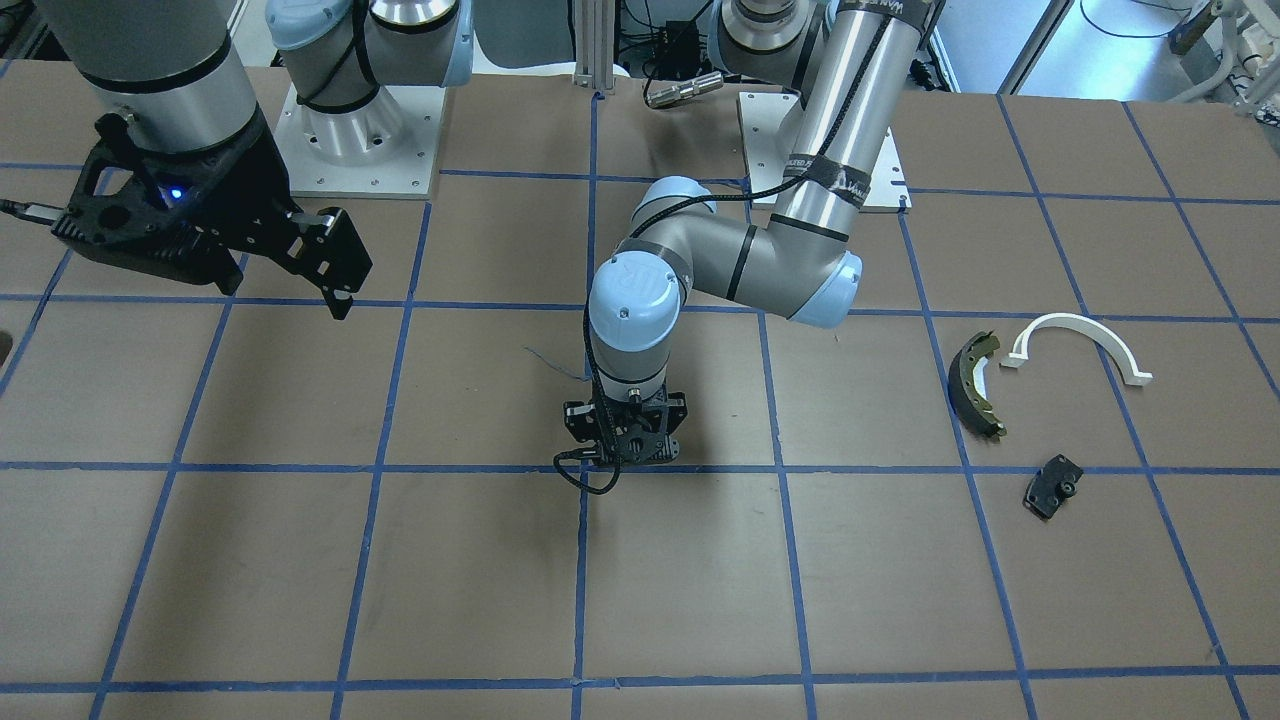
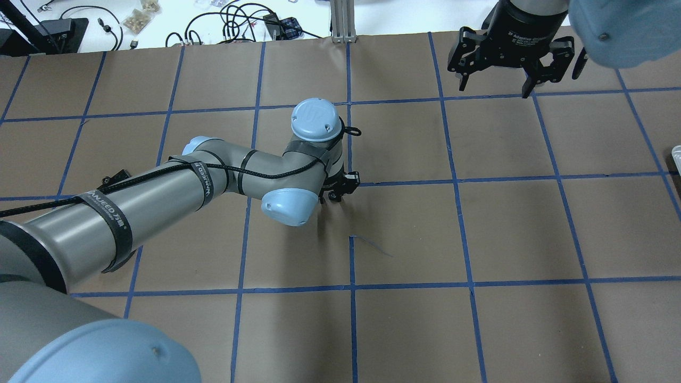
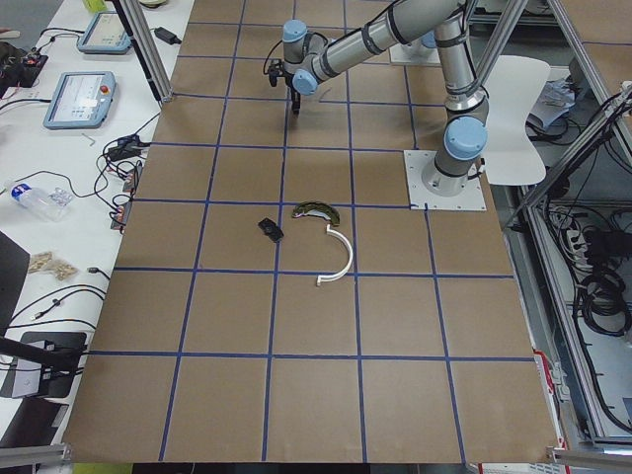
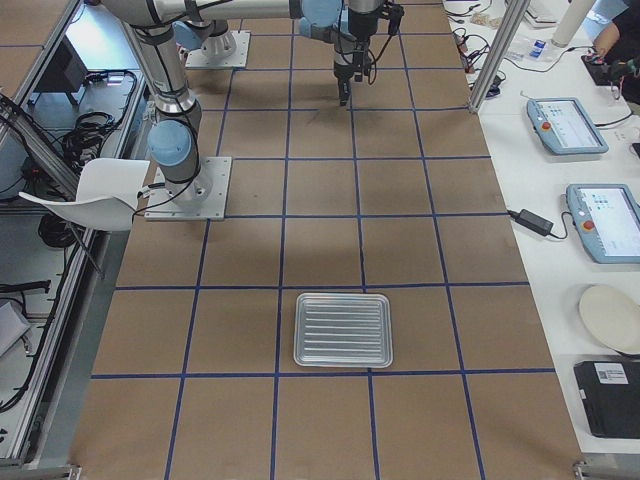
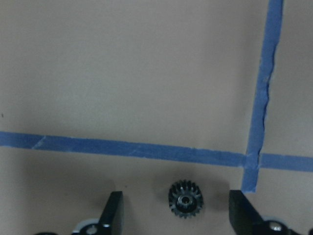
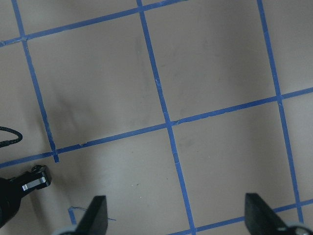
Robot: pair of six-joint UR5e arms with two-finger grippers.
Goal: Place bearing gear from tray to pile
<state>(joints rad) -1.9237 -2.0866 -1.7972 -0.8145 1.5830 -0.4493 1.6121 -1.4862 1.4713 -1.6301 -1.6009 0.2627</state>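
Bearing gear (image 5: 186, 198): flat on paper-covered table (image 5: 122, 73), between fingers (image 5: 113, 213) of left gripper (image 5: 178, 209), just beside tape crossing (image 5: 250, 160). Not in tray (image 4: 343, 330), not at pile.
Left gripper: fingers spread, low over table, clear of gear on both sides.
Judged step: grasp for carry. Keep gear centred, close evenly across teeth, lift straight, verify hold before traverse.
Pile, well apart toward robot's left: brake shoe (image 1: 965, 385), white arc (image 1: 1070, 322), black plate (image 1: 1050, 485).
Right gripper (image 2: 495, 82): spread, holding nothing, hovering far off.
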